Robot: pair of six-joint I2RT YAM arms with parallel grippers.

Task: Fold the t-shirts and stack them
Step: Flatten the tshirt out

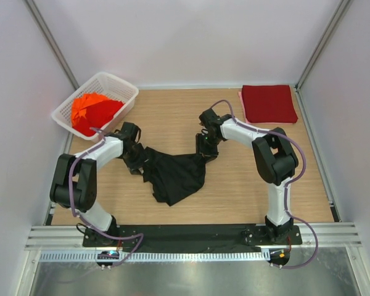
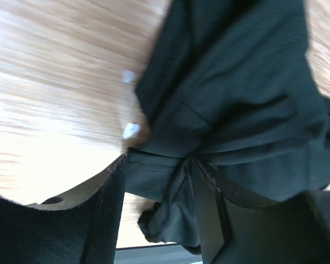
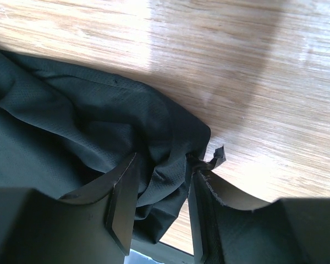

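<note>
The black t-shirt (image 1: 176, 174) lies crumpled between my two grippers on the middle of the table, its upper edge stretched from one to the other. My left gripper (image 1: 139, 159) is part open at its left end; in the left wrist view the left gripper (image 2: 158, 184) has a bunch of black cloth (image 2: 231, 82) between its fingers. My right gripper (image 1: 205, 152) is part open at the right end; in the right wrist view the right gripper (image 3: 162, 179) has its fingers apart over a fold of the black shirt (image 3: 71, 126). A dark red t-shirt (image 1: 269, 103) lies folded at the back right. Orange-red shirts (image 1: 92, 111) lie in the basket.
A white lattice basket (image 1: 114, 84) stands at the back left, close to my left arm. White walls enclose the wooden table (image 1: 246, 185) at the back and sides. A black base strip runs along the near edge.
</note>
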